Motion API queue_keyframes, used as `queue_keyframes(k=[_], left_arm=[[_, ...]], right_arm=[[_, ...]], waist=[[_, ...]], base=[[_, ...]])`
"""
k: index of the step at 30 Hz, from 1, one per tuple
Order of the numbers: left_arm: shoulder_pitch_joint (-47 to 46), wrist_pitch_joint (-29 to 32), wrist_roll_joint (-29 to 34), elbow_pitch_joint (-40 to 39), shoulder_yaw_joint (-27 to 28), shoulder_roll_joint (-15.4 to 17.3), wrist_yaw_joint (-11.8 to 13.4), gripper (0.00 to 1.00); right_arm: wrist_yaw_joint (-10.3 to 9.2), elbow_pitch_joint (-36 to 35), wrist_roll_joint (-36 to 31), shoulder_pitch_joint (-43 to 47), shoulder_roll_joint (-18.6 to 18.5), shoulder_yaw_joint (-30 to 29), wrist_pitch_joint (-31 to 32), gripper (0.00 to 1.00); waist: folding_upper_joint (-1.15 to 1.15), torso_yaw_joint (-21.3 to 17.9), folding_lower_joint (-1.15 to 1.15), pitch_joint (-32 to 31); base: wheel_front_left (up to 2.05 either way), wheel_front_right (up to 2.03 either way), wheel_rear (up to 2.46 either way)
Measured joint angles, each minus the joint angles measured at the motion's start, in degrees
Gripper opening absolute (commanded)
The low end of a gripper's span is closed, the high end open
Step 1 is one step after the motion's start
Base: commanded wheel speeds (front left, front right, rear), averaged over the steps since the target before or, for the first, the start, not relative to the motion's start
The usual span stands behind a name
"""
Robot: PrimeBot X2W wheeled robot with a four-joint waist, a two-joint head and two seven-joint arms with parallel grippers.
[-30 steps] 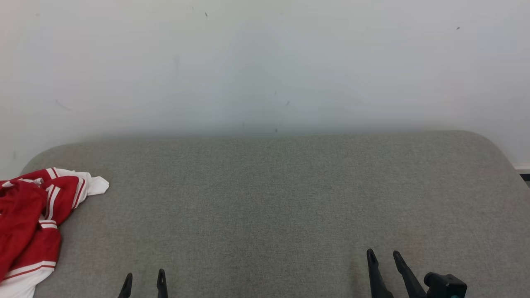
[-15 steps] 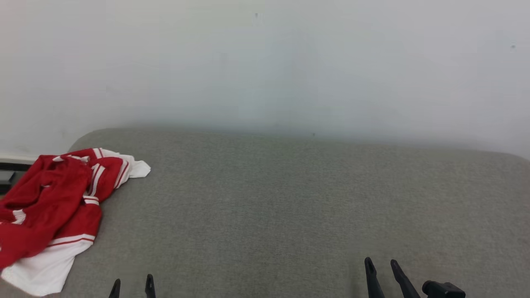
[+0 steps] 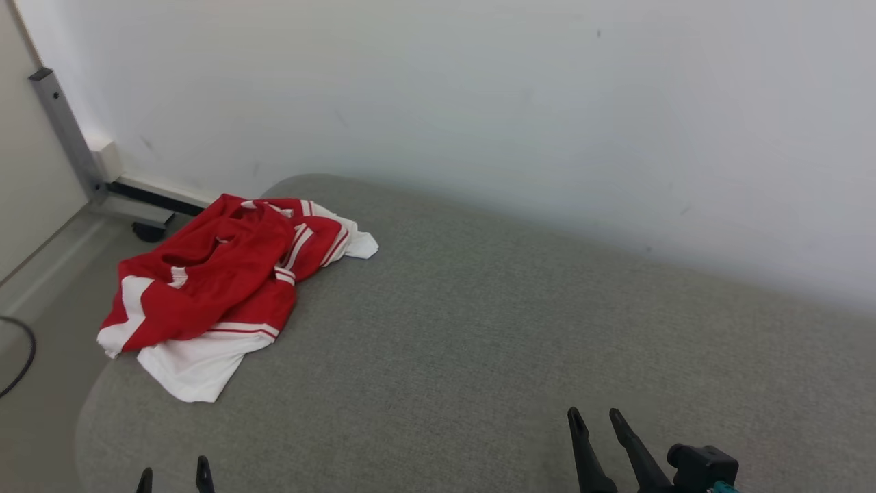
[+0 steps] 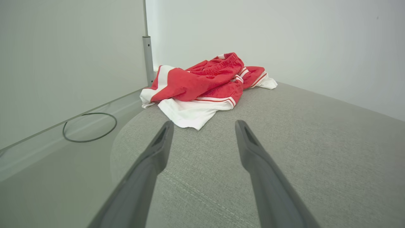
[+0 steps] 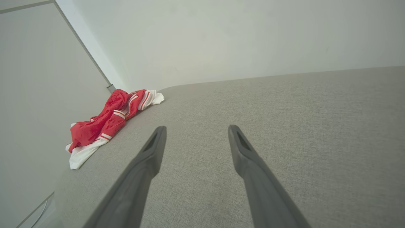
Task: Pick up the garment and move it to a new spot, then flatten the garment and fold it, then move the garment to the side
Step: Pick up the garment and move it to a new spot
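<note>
The garment [image 3: 219, 277] is a crumpled red and white piece lying at the left end of the grey upholstered surface [image 3: 479, 329]. It also lies ahead of the fingers in the left wrist view [image 4: 205, 85] and far to the left in the right wrist view [image 5: 107, 122]. My left gripper [image 3: 174, 476] is open at the bottom left, well short of the garment, with nothing between its fingers. At the bottom right my right gripper [image 3: 594, 421] stands open and empty over bare fabric.
A white wall [image 3: 479, 103] runs along the back of the surface. To the left the surface ends in a rounded edge, with the floor, a black cable [image 3: 20, 356] and a grey metal post [image 3: 65, 130] beyond it.
The head view has turned to the left, so the garment now sits further into the picture. Both grippers stay open and low in the view.
</note>
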Motion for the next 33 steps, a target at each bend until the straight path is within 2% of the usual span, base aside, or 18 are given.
queue_keyframes(k=[9,19,21,27,33], left_arm=[[1.69,0.00,-0.03,-2.70,2.94,-0.74,0.79,1.00],[2.19,0.00,1.03,-2.60,3.77,-1.26,1.10,1.00],[1.68,0.00,1.29,-1.45,3.33,-1.30,0.11,1.00],[-7.79,0.00,1.93,3.59,0.09,-0.96,-2.98,1.00],[-23.62,2.19,0.68,17.00,-2.21,-0.58,-4.47,1.00]], right_arm=[[0.00,2.11,0.26,-4.23,0.00,3.25,0.00,1.00],[0.00,2.86,0.53,-5.24,-0.01,3.97,0.00,1.00],[0.00,2.83,0.53,-5.13,0.00,3.85,0.00,1.00],[0.00,2.32,-1.04,-3.99,-0.01,2.26,0.00,1.00],[0.00,-0.10,-5.31,-1.72,0.03,-0.15,0.00,1.00]], waist=[[0.00,4.78,0.01,2.97],[0.00,5.84,0.01,4.22],[0.01,5.80,0.01,4.22],[0.00,5.95,0.01,4.81],[0.01,6.21,0.01,6.93]], base=[[0.00,0.00,0.00],[0.00,0.00,0.00],[0.00,0.00,0.00],[0.00,0.00,0.00],[0.00,0.00,0.00]])
